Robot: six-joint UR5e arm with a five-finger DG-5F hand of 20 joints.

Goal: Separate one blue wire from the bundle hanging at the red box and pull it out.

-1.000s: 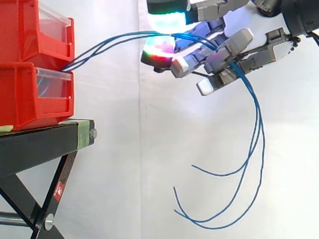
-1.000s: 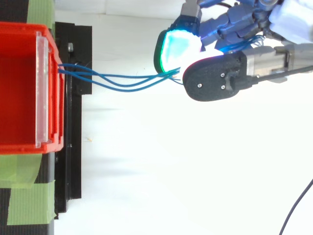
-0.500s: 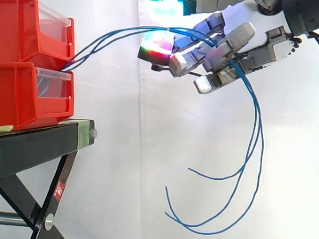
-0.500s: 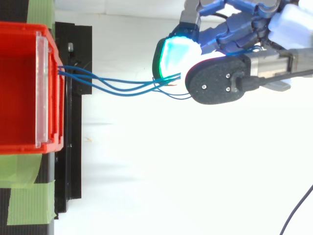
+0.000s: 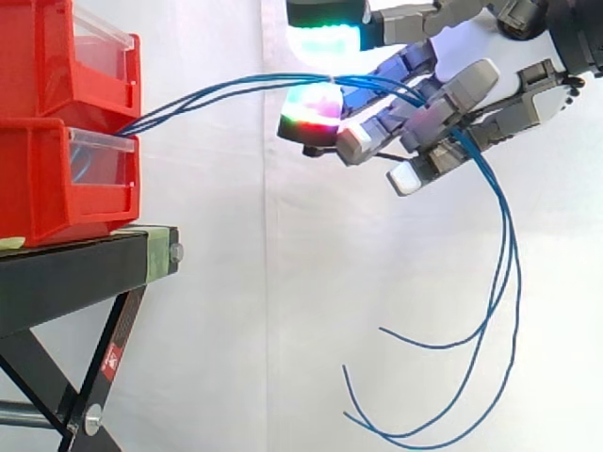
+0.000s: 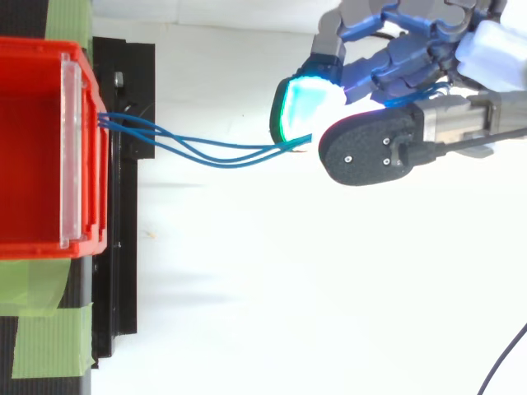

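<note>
To the right of the stacked red plastic bins (image 5: 57,179), at about the height of the upper one, the robot hand (image 5: 452,99) was seen clenched on the bundle of thin blue wires (image 5: 217,89). The bundle was pinched between a glowing thumb pad (image 5: 325,33) and a glowing fingertip (image 5: 306,108). From the side, the wires were shown leaving the gap between the bins, rising away from them, passing through the curled fingers and hanging well below the level of the bins' base, with three loose ends curled upward. From above, three strands (image 6: 206,155) were shown spread apart between the bin and the hand and drawn together at the hand (image 6: 375,152). Under the bins, a black metal stand (image 5: 75,268) was seen.
</note>
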